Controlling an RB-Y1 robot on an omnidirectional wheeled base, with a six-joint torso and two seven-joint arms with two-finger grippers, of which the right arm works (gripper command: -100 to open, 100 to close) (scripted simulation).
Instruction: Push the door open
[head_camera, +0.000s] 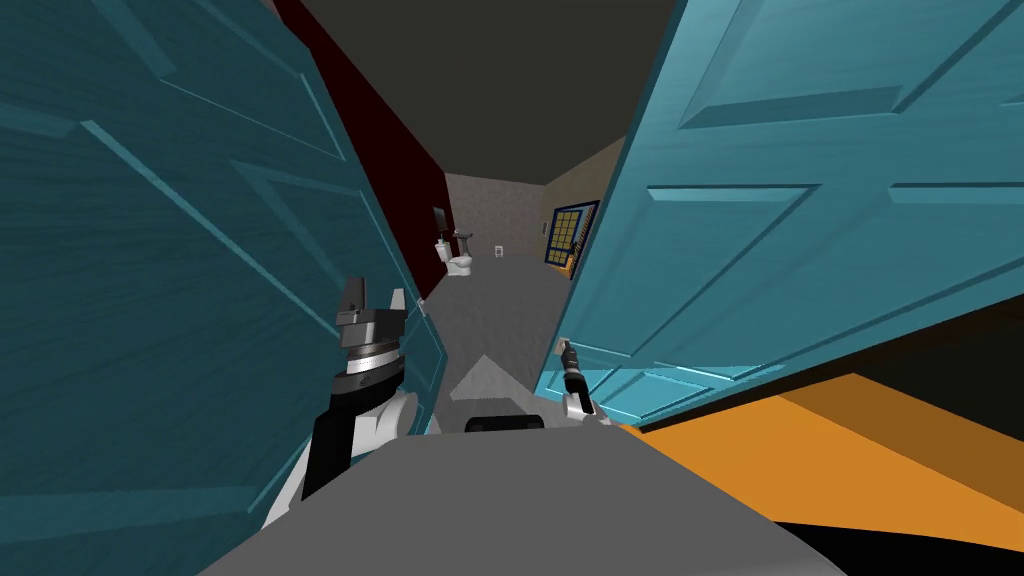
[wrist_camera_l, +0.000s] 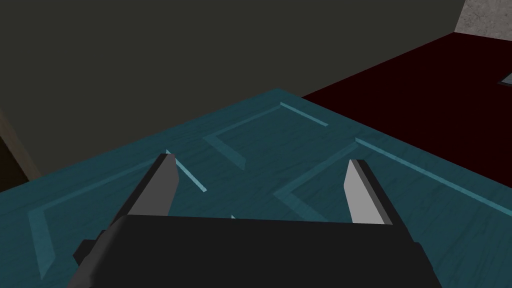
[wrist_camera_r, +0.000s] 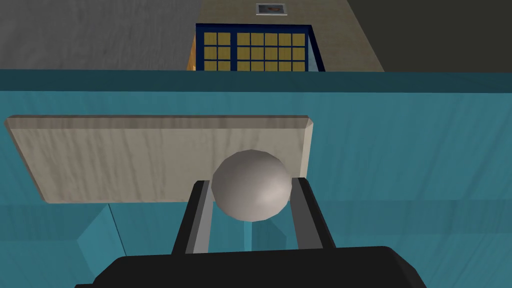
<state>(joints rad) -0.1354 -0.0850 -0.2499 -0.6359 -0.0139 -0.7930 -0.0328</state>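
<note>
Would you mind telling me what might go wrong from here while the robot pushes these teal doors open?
1. The right hand is shut on the round grey knob of the right door. As that door swings, the hand may slip off the ball.
2. The left hand is open and close over the left door. Its tips might catch in the panel grooves.

1. Gap btw left door (head_camera: 150, 250) & right door (head_camera: 800, 200): free, grey floor (head_camera: 500, 320) runs thru.
2. Left gripper (head_camera: 375, 297), fingers apart, close by left door's face; no room that side.
3. Right gripper (wrist_camera_r: 250, 190) clamped on knob (wrist_camera_r: 251, 180); right door blocks fwd.
4. Toilet (head_camera: 459, 264) far off, left of lane.
</note>
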